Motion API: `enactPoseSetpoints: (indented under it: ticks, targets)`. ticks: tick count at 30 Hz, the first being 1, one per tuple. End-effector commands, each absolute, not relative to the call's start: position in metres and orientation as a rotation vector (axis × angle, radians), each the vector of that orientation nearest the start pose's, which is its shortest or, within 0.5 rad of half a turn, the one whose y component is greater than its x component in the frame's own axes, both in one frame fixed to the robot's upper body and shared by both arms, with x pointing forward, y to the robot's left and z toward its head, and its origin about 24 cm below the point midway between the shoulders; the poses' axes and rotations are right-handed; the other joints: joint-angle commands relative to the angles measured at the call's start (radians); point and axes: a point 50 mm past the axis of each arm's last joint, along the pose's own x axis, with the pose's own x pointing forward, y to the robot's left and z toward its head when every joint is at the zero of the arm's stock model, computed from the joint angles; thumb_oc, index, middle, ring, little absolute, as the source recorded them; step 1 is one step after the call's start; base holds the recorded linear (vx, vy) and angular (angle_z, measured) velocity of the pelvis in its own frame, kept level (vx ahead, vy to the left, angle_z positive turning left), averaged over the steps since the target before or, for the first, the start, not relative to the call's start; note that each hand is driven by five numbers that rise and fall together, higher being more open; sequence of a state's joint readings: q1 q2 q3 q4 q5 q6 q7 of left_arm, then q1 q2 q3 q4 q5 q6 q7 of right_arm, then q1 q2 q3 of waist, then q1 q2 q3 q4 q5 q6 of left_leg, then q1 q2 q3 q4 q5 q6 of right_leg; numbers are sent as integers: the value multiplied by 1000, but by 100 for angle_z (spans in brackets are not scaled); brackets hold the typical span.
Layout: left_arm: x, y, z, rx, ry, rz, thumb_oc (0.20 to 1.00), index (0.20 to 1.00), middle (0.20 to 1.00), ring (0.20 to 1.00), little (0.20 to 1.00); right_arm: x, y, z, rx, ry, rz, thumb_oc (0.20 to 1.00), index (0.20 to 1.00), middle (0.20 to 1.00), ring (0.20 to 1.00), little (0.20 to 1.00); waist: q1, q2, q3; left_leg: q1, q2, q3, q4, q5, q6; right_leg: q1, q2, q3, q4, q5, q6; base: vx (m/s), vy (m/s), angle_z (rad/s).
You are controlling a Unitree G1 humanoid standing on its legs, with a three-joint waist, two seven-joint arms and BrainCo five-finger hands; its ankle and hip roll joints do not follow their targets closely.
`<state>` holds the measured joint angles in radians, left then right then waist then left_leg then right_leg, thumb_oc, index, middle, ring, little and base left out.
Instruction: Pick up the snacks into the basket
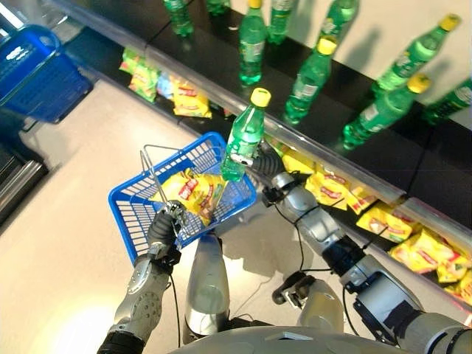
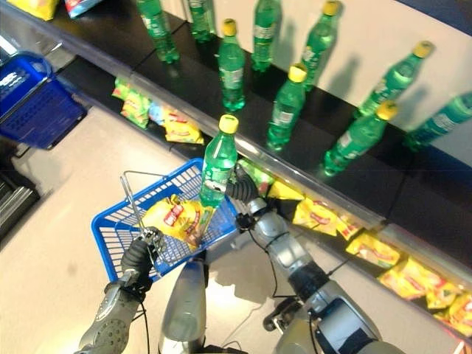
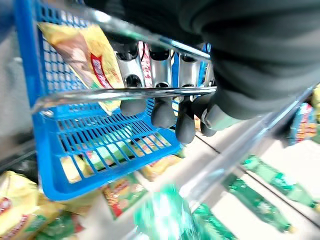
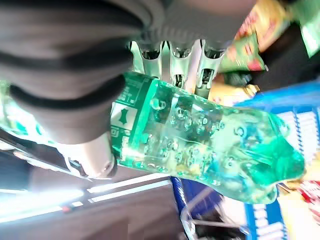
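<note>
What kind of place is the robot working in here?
Probably a shop aisle or a mock-up of one: green bottles in rows on a dark shelf, snack bags below, and a blue basket.

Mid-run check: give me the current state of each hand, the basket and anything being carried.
Left hand: shut on the basket's wire handle.
Blue basket: held up off the floor, yellow snack bags inside.
Right hand: shut on the green bottle.
Green bottle: upright, yellow cap on, held over the basket's rim.
Shelf bottles: standing, capped.

far blue basket (image 1: 33, 74) cut off, bottle (image 3: 165, 217) blurred
</note>
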<state>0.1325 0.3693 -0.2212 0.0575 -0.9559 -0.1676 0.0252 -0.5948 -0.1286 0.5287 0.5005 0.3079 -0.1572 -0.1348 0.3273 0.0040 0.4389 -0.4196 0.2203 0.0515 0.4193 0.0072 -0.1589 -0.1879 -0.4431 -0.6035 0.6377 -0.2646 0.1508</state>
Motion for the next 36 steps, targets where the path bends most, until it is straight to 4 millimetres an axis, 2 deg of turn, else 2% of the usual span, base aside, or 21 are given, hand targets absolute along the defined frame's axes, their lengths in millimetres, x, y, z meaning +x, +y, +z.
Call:
enactPoseSetpoints:
  ticks: [1, 6, 10, 14, 16, 21, 22, 23, 29, 36]
  targets:
    - [230, 167, 75, -580, -139, -257, 200, 200, 200, 200, 200, 341, -15, 146, 24, -350, 437, 200, 200, 200, 200, 200, 17, 33, -30, -25, -15, 10, 44, -37, 62, 4, 5, 1, -63, 154, 42, -2, -4, 51]
    - [234, 151, 85, -587, -155, -354, 200, 200, 200, 200, 200, 352, -10, 140, 24, -279, 408, 200, 200, 200, 200, 200, 46, 43, -24, -51, -37, -18, 46, -33, 65, 11, 5, -26, -61, 150, 42, -10, -3, 36]
    - [238, 138, 94, -591, -169, -441, 200, 200, 200, 200, 200, 363, -9, 130, -68, -214, 389, 200, 200, 200, 200, 200, 71, 53, -21, -71, -53, -38, 47, -28, 68, 13, 5, -41, -59, 146, 40, -6, 15, 22]
    - [239, 129, 101, -593, -187, -500, 200, 200, 200, 200, 200, 368, -8, 125, -166, -192, 390, 200, 200, 200, 200, 200, 86, 58, -17, -83, -63, -50, 48, -26, 70, 11, 4, -48, -57, 145, 40, -7, 13, 16]
    - [238, 121, 109, -613, -205, -562, 200, 200, 200, 200, 200, 371, -9, 119, -337, -186, 400, 200, 200, 200, 200, 200, 101, 63, -15, -95, -70, -59, 52, -26, 73, 5, 2, -50, -49, 142, 42, -12, 16, 9]
    - [234, 110, 120, -652, -225, -657, 200, 200, 200, 200, 200, 377, -26, 95, -514, -86, 375, 200, 200, 200, 200, 200, 119, 74, -8, -111, -78, -72, 61, -26, 77, -2, 1, -60, -39, 137, 43, -11, 8, 13]
    - [233, 106, 124, -668, -234, -687, 200, 200, 200, 200, 200, 378, -34, 84, -550, -39, 360, 200, 200, 200, 200, 200, 126, 80, -4, -118, -82, -76, 64, -26, 79, -5, -1, -62, -38, 138, 44, -18, 8, 6]
    - [233, 106, 124, -668, -234, -687, 200, 200, 200, 200, 200, 378, -34, 84, -550, -39, 360, 200, 200, 200, 200, 200, 126, 80, -4, -118, -82, -76, 64, -26, 79, -5, -1, -63, -37, 138, 44, 0, 0, 0]
    - [228, 89, 142, -757, -260, -801, 200, 200, 200, 200, 200, 379, -65, 61, -676, 69, 311, 200, 200, 200, 200, 200, 140, 106, 6, -144, -99, -92, 73, -22, 84, -16, -9, -76, -22, 133, 47, -15, 5, 9]
    - [223, 77, 157, -802, -286, -886, 200, 200, 200, 200, 200, 376, -92, 42, -671, 177, 238, 200, 200, 200, 200, 200, 148, 132, 16, -162, -110, -97, 80, -21, 90, -36, -24, -85, -1, 128, 52, -11, 22, 10]
